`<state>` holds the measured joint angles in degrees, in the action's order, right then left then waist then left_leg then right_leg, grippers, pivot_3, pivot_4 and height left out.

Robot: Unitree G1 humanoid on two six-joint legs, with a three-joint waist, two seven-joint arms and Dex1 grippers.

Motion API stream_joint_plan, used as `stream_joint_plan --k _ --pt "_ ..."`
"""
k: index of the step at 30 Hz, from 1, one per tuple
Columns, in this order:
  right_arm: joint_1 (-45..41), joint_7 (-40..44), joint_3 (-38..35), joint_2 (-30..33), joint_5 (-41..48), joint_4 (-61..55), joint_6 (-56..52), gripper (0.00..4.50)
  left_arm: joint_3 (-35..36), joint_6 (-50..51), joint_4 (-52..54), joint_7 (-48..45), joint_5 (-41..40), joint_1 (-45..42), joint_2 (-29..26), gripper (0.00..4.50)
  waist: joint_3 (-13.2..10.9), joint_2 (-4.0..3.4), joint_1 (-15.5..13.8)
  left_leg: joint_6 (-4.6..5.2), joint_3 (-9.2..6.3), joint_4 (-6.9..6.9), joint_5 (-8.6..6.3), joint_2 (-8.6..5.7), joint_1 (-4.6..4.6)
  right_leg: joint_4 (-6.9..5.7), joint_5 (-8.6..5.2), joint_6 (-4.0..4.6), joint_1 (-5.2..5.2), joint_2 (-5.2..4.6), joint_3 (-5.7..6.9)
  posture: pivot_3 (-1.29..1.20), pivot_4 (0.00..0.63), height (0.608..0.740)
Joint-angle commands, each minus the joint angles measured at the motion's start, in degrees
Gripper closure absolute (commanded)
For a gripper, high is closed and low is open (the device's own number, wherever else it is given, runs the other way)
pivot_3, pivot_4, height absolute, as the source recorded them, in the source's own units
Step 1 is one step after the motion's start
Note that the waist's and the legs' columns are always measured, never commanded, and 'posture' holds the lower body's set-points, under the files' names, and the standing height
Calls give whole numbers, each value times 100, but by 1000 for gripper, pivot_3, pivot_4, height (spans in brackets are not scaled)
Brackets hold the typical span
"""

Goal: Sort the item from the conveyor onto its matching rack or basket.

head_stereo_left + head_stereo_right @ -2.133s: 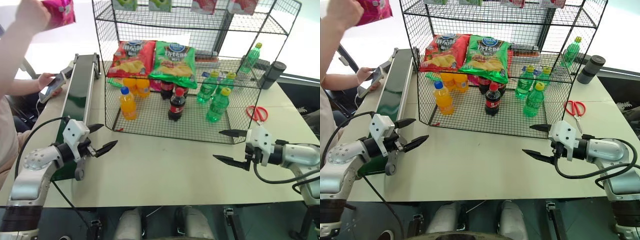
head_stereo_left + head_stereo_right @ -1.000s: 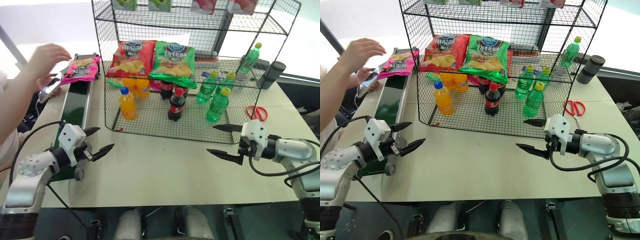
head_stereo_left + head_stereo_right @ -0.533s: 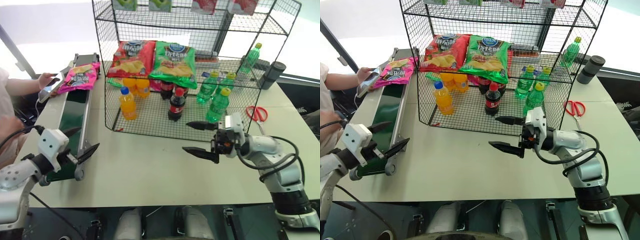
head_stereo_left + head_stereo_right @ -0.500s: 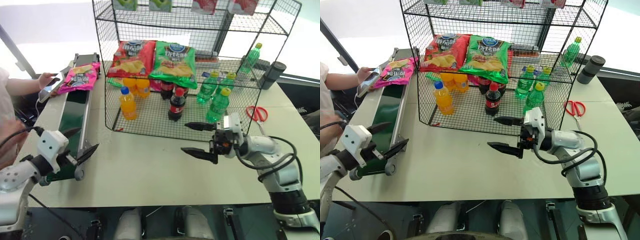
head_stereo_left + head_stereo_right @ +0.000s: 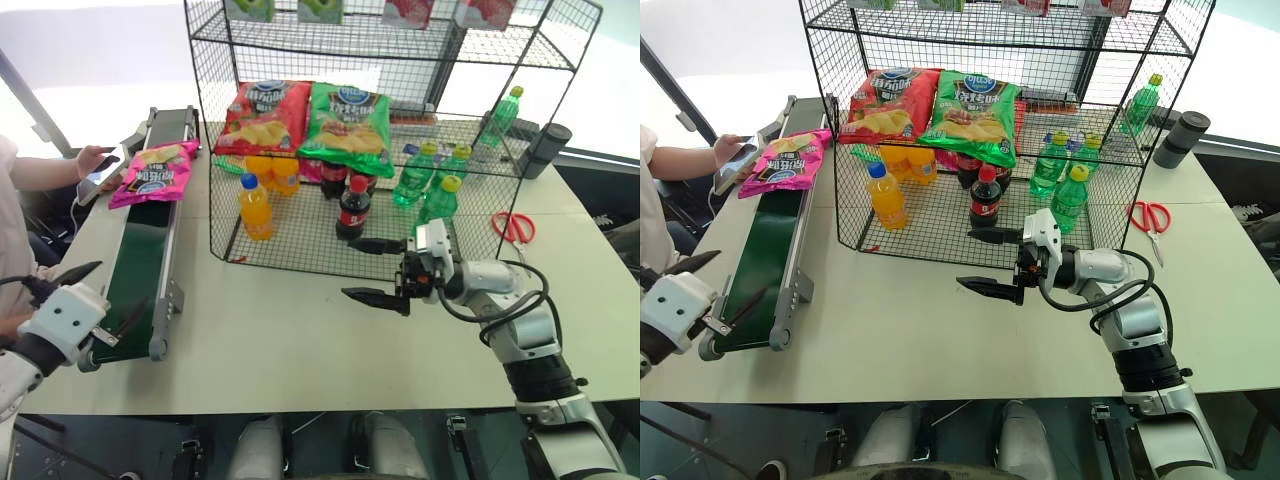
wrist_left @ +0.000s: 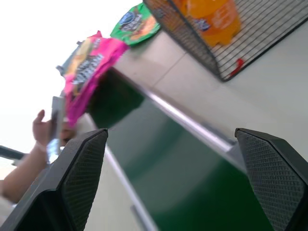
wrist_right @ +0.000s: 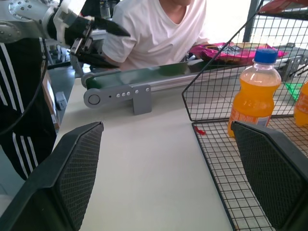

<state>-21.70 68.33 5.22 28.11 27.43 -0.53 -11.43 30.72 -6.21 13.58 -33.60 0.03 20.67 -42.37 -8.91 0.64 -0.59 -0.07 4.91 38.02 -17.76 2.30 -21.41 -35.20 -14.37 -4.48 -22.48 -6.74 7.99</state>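
Observation:
The item, a pink crisp bag, lies flat on the far part of the conveyor, a dark-green belt along the table's left side. My left gripper is open at the belt's near end, with one finger over the belt and nothing between its fingers. The left wrist view looks along the belt to the bag. To the right of the conveyor stands the black wire rack. My right gripper is open and empty, pointing left just in front of the rack's lower front edge.
A red bag and a green bag lie on the rack's middle tier, with orange, cola and green bottles below. Red scissors and a dark cylinder sit at the right. A person holding a phone is beside the conveyor's far left.
The pink bag has ridden down the belt toward me. My left gripper pulled back and left to the belt's near end. My right gripper swung left along the rack's front.

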Motion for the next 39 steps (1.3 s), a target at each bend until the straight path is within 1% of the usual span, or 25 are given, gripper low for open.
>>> stream_joint_plan --k 1,7,15,27,39 --pt "-90 53 37 -64 -50 -95 157 77 89 -404 -246 579 820 -82 -164 0 0 -1 1 0 0 -1 0 0 0 0 0 0 0 0 0 0 150 740" --pt "-50 3 45 -56 -129 -160 181 77 -281 -600 -641 1138 1670 -305 -281 0 0 -1 1 0 2 -1 0 1 0 -1 0 0 -2 -3 0 0 150 740" --pt "70 -83 -44 43 -145 -291 172 77 -695 -881 -1125 1506 2078 -724 -413 0 0 -1 2 0 3 -1 -1 6 -1 -1 1 0 -3 -7 0 0 150 740" --pt "195 -199 -96 161 -158 -381 168 77 -1053 -942 -1604 1765 2219 -1135 -474 0 0 -1 24 -1 5 -3 -1 9 0 -2 2 1 -6 -8 -1 0 150 740" --pt "304 -275 -74 233 -167 -492 125 77 -1286 -991 -1740 1816 2201 -1310 -475 0 0 -1 23 -1 5 -3 -1 10 -1 -2 2 1 -6 -9 -1 0 150 740"
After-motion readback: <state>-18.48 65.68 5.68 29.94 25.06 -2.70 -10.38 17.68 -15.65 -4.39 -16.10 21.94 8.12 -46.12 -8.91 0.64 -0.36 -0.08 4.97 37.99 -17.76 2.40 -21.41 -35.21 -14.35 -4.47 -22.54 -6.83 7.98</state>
